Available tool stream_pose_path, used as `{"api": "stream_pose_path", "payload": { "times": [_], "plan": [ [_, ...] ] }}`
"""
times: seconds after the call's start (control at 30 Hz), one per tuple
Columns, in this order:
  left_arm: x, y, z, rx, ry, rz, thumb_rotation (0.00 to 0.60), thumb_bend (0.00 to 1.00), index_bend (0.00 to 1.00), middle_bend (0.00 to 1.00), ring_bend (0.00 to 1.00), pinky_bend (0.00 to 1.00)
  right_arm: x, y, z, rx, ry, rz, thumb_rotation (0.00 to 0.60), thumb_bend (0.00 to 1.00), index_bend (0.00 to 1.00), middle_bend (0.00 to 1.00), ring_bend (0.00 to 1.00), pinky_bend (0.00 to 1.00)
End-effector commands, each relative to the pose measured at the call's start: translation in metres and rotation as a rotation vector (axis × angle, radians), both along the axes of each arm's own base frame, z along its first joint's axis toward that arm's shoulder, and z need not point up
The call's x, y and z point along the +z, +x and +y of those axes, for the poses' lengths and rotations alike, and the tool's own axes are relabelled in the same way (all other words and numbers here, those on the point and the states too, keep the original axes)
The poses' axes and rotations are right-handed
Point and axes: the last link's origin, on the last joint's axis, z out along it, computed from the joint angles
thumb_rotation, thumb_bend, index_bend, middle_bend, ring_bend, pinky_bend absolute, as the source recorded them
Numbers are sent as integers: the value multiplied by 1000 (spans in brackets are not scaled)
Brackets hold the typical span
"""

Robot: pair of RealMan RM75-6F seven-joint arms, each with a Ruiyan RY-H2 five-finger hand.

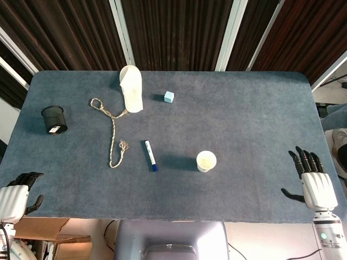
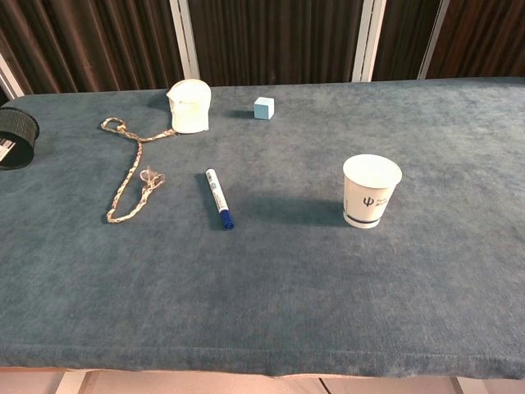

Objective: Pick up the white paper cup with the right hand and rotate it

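Note:
The white paper cup stands upright on the blue-grey table, right of centre, with a small blue logo on its side. My right hand hovers at the table's front right corner, fingers spread and holding nothing, well to the right of the cup. My left hand is at the front left corner with its fingers curled in, holding nothing. Neither hand shows in the chest view.
A blue-capped marker lies left of the cup. A braided rope, a white tipped-over jug, a light blue cube and a black mesh pot sit further back and left.

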Motion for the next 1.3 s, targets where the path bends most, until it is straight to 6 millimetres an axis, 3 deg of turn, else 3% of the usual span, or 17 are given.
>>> {"api": "stream_pose_path", "payload": {
  "times": [0.03,0.97,1.13,1.3],
  "plan": [
    [0,0,0,0,0,2,600,354,248,224,201,388,-1,0,-1,9,-6,-10,600,70,126,72,0,51],
    [4,1,-4,6,14,3,600,352,248,224,201,388,-4,0,-4,19,15,-18,600,71,126,72,0,50],
    [4,1,-4,5,16,-6,600,353,249,224,201,388,-13,6,-18,85,33,-90,600,72,126,74,0,50],
    [5,2,-4,-1,15,-13,600,352,253,224,201,389,-33,25,-45,180,162,-185,600,71,124,72,0,53]
  ]
}}
